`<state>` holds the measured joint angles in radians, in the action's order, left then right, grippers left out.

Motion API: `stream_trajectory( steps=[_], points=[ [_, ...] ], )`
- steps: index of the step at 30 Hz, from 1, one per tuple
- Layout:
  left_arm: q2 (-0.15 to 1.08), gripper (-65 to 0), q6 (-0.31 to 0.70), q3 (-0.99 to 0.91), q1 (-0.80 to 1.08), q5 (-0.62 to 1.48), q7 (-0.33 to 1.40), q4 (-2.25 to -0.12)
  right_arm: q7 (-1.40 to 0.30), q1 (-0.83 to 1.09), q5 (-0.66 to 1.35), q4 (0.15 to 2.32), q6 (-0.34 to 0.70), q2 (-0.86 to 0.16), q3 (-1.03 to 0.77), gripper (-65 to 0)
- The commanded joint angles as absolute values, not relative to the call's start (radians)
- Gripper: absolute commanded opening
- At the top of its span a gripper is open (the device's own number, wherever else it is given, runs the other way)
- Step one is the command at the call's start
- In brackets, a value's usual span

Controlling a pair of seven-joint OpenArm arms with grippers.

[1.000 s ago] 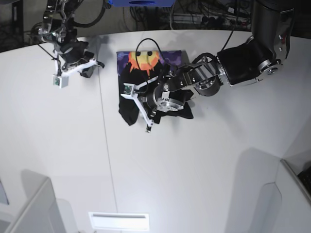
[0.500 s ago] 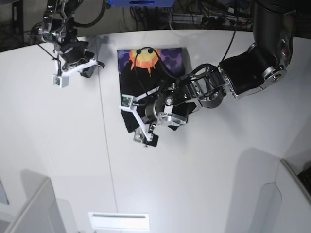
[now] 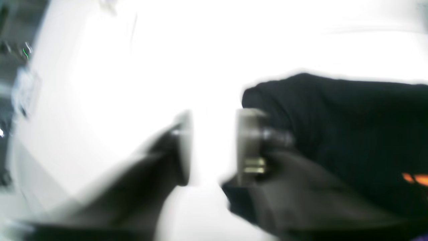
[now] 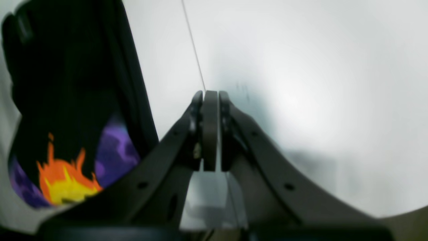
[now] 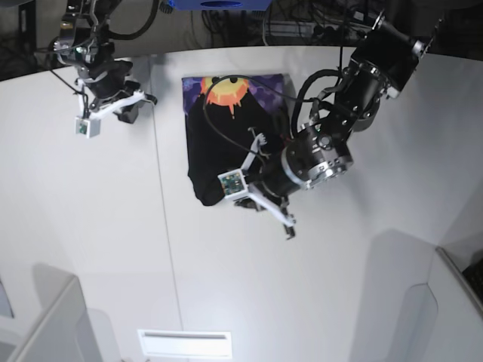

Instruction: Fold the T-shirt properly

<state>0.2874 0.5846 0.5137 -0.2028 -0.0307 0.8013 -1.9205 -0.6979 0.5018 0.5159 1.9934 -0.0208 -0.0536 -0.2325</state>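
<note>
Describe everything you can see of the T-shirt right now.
The T-shirt is black cloth, folded into a narrow upright bundle on the white table. Its far end shows an orange-yellow sun print on purple; the near end is plain and rumpled. The left pincer hangs open just past its near edge, apparently not holding it.

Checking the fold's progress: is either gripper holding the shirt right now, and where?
Neither. The left gripper is open beside the T-shirt; the right gripper is shut on nothing.
</note>
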Motion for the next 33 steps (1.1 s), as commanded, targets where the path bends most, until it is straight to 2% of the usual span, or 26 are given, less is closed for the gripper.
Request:
stream_trajectory(
  steps=[1,5,7,13,15,19,21,26,33],
  points=[
    [0.285,-65.0,0.575,0.47,-0.2,-0.031,0.776,-1.954,-0.664,0.516,0.526,2.017,-0.013,-0.073,-0.234,-65.0],
    [0.289,-65.0,0.575,0.34,-0.102,-0.031,0.769,-1.963,-0.538,0.555,0.524,2.015,-0.013,-0.163,-0.166,-65.0],
    [0.311,-65.0,0.575,0.294,-0.058,-0.031,0.704,-1.963,-0.455,0.578,0.522,2.012,-0.013,-0.232,-0.122,-65.0],
    [0.369,-65.0,0.573,0.163,0.159,-0.031,0.237,-1.956,-0.252,0.662,0.479,2.012,-0.013,-0.354,-0.09,-65.0],
    [0.364,-65.0,0.573,0.119,0.234,-0.031,0.131,-1.956,-0.206,0.69,0.352,2.012,-0.013,-0.348,-0.085,-65.0],
    [0.351,-65.0,0.573,0.059,0.349,-0.021,0.107,-1.957,-0.073,0.748,0.085,2.012,-0.012,-0.298,-0.044,-65.0],
    [0.329,-65.0,0.573,0.038,0.397,-0.021,0.105,-1.957,0.021,0.791,0.018,2.012,-0.012,-0.28,-0.031,-65.0],
    [0.285,-65.0,0.573,-0.039,0.518,-0.021,0.054,-1.954,0.176,0.888,-0.013,2.011,-0.012,-0.282,-0.031,-65.0],
    [0.292,-65.0,0.57,-0.051,0.71,-0.019,-0.148,-1.896,0.177,1.009,-0.016,2.009,-0.012,-0.282,-0.035,-65.0]
  ],
)
